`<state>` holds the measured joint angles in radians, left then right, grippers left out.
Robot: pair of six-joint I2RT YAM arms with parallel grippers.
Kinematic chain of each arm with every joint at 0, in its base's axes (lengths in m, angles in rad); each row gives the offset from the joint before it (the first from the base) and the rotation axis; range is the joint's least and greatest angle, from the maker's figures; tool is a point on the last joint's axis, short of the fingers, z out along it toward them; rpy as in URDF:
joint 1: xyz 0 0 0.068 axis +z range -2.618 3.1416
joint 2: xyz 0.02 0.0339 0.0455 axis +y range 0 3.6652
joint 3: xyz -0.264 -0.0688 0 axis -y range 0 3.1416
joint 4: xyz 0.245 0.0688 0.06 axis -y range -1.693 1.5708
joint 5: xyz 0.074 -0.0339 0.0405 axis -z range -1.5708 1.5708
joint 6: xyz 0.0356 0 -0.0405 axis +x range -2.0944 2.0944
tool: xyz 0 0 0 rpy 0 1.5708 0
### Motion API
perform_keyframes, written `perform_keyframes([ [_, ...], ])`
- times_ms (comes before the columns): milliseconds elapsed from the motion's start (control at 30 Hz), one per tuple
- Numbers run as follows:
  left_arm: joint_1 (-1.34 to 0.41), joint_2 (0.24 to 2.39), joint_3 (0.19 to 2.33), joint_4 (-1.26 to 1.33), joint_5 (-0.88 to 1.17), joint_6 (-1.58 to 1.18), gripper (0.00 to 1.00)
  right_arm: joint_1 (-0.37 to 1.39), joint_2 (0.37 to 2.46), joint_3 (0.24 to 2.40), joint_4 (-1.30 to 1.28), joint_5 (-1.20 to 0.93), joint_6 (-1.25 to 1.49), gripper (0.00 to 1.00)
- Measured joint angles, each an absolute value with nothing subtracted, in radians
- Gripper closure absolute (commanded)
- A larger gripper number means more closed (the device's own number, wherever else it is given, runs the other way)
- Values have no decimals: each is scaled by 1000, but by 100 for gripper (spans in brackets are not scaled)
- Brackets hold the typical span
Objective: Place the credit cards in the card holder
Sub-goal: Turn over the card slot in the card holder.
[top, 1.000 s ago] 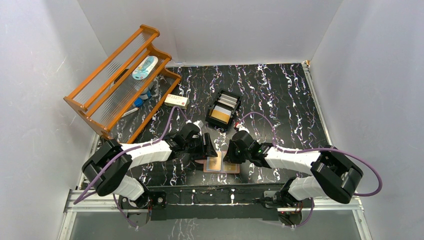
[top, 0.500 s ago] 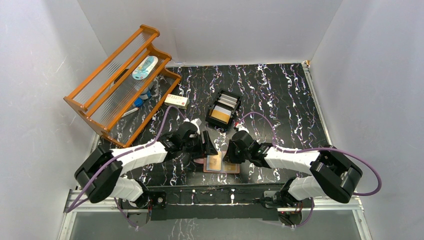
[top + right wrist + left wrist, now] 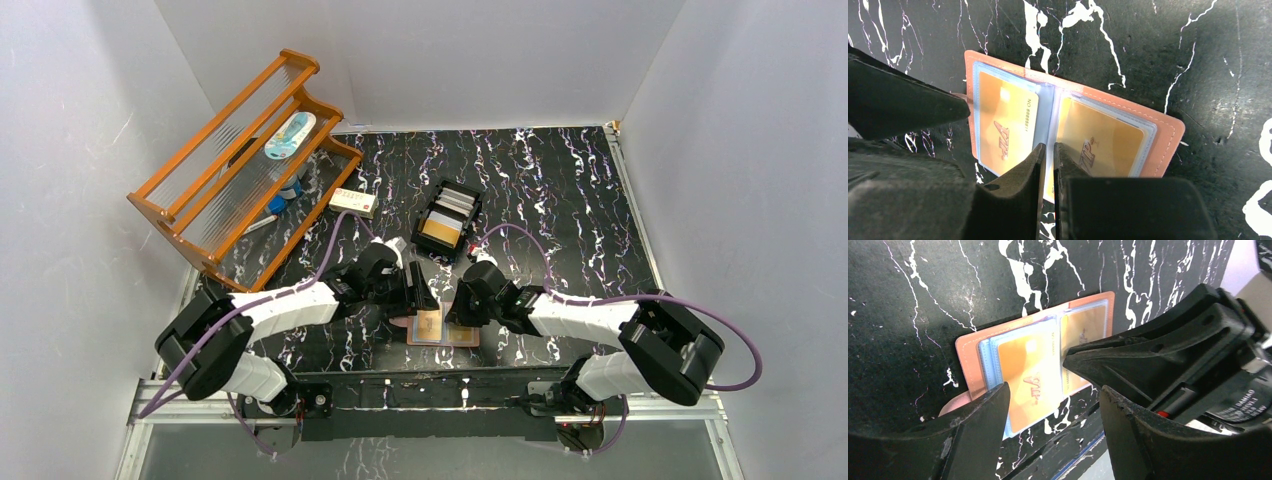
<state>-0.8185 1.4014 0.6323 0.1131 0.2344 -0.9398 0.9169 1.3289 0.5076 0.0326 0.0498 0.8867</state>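
Observation:
The salmon-brown card holder lies open and flat near the table's front edge. A gold card sits in each clear sleeve: one on the left page and one on the right. My left gripper is open and empty, low over the holder's left page, jaws astride a gold card. My right gripper is shut, with only a sliver between the fingers, just over the holder's middle fold. More cards, gold and silver-grey, stand in the black slotted tray.
An orange wooden rack with small items stands at the back left. A white-and-red small box lies beside it. The metal frame rail runs just in front of the holder. White walls enclose the table.
Both grippers have shifted only slightly over the open card holder. Nothing was taken hold of or let go.

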Motion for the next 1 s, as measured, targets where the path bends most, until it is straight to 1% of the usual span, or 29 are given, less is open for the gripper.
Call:
perform_keyframes([
  [233,-818,1449,630,126,249,-923,35,917,1330,508,33,49,887,81],
  [1000,-819,1451,633,104,226,-900,34,917,1379,518,80,22,886,82],
])
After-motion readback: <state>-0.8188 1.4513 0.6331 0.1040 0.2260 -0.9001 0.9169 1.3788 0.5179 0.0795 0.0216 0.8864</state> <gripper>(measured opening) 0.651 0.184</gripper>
